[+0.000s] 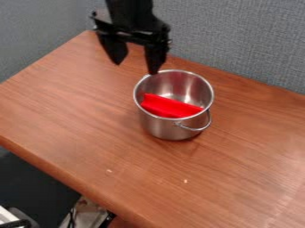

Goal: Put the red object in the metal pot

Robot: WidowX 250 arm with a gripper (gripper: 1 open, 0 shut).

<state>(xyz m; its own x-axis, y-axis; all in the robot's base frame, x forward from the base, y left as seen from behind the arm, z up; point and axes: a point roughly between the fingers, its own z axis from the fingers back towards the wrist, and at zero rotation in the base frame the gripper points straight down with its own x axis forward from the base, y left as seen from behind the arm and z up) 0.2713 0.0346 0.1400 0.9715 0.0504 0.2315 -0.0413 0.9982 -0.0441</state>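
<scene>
My worry now is the pot, not the block. The gripper (132, 57) hangs above the back-left side of the metal pot (177, 104), pointing steeply down with its jaws spread wide and nothing between them. If I bring it lower or toward the pot, one finger could catch the rim and shove or tip the pot (it looks light and slick on polished wood, by my guess), and then the red object (167, 106) could slide out. The pot sits near the middle of the surface (71, 98), so I judge a small nudge would not send it over the edge.

The red object lies inside the pot, resting low against the near-left wall, a bright red elongated slab tilted a little, its upper face catching light. It is entirely below the rim as far as I can see, so I read the placement as done. I cannot make out its raised lip from this view.
</scene>
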